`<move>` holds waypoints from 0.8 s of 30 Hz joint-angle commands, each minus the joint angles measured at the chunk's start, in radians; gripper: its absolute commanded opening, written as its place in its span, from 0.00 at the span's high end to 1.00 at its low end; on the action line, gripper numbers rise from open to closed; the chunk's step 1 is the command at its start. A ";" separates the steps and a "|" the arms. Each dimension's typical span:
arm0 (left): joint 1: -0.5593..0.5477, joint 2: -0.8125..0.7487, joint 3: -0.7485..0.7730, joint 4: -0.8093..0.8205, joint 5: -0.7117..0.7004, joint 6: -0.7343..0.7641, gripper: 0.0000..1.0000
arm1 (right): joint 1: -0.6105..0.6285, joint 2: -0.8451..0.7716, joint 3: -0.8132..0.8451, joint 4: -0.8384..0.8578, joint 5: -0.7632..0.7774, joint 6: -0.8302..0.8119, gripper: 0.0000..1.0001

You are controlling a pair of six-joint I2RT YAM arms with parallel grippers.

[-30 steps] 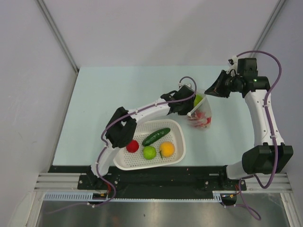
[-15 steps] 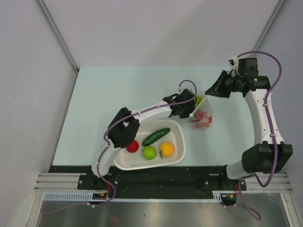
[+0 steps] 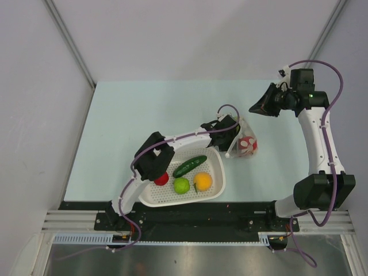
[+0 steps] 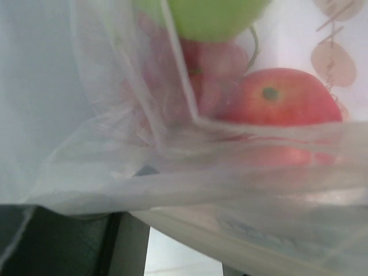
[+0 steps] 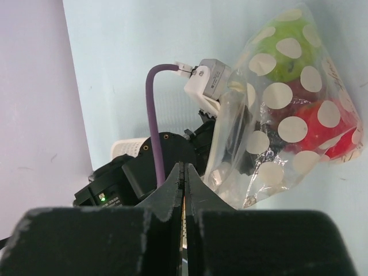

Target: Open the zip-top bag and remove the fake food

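The zip-top bag (image 3: 247,150) lies right of the basket; it is clear with white dots (image 5: 287,115). It holds a green fruit (image 5: 284,54), a red fruit (image 5: 313,129) and a darker red piece between them. My left gripper (image 3: 231,135) is at the bag's mouth. In the left wrist view film (image 4: 115,172) drapes over the jaws, which stand a little apart; one dark finger (image 4: 75,247) shows, and the green fruit (image 4: 213,17) and red fruit (image 4: 282,98) lie just ahead. My right gripper (image 3: 256,107) is shut and empty (image 5: 184,167), raised beyond the bag.
A white perforated basket (image 3: 217,172) stands at the near edge; in it are a cucumber (image 3: 190,165), a red fruit (image 3: 161,179), a green fruit (image 3: 181,185) and an orange one (image 3: 202,181). The left arm reaches over its far rim.
My left gripper has moved down and nearer, onto the bag's mouth. The bag has sunk lower and its green fruit is now hidden in the top view. The right gripper barely moved.
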 commanded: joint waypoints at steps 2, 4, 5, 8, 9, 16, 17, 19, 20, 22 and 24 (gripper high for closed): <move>-0.007 0.038 0.021 0.030 0.036 -0.033 0.50 | 0.005 -0.016 0.026 0.007 -0.016 -0.005 1.00; -0.008 0.045 0.030 0.033 0.044 -0.028 0.50 | 0.008 -0.019 0.019 0.003 -0.015 -0.005 1.00; -0.006 0.045 0.032 0.037 0.047 -0.027 0.52 | 0.011 -0.024 0.013 0.003 -0.007 -0.005 1.00; -0.003 0.022 0.018 0.053 0.047 -0.004 0.72 | 0.020 -0.027 0.000 -0.025 0.024 -0.038 0.90; -0.001 0.006 0.006 0.059 0.050 0.004 0.77 | 0.022 -0.027 -0.008 -0.032 0.031 -0.048 0.85; 0.008 -0.073 -0.060 0.103 0.085 0.039 1.00 | 0.088 -0.015 -0.074 0.006 -0.011 -0.055 0.68; 0.009 -0.080 -0.065 0.106 0.087 0.044 1.00 | 0.092 -0.016 -0.088 0.001 -0.002 -0.057 0.67; 0.014 -0.104 -0.069 0.110 0.087 0.067 1.00 | 0.095 -0.038 -0.137 0.007 0.021 -0.055 0.66; 0.017 -0.112 -0.072 0.110 0.087 0.072 1.00 | 0.092 -0.042 -0.149 0.023 0.021 -0.055 0.66; 0.023 -0.130 -0.085 0.122 0.093 0.082 1.00 | 0.092 -0.035 -0.155 0.032 0.016 -0.045 0.67; 0.029 -0.138 -0.094 0.142 0.116 0.079 1.00 | 0.092 -0.025 -0.155 0.044 0.015 -0.037 0.68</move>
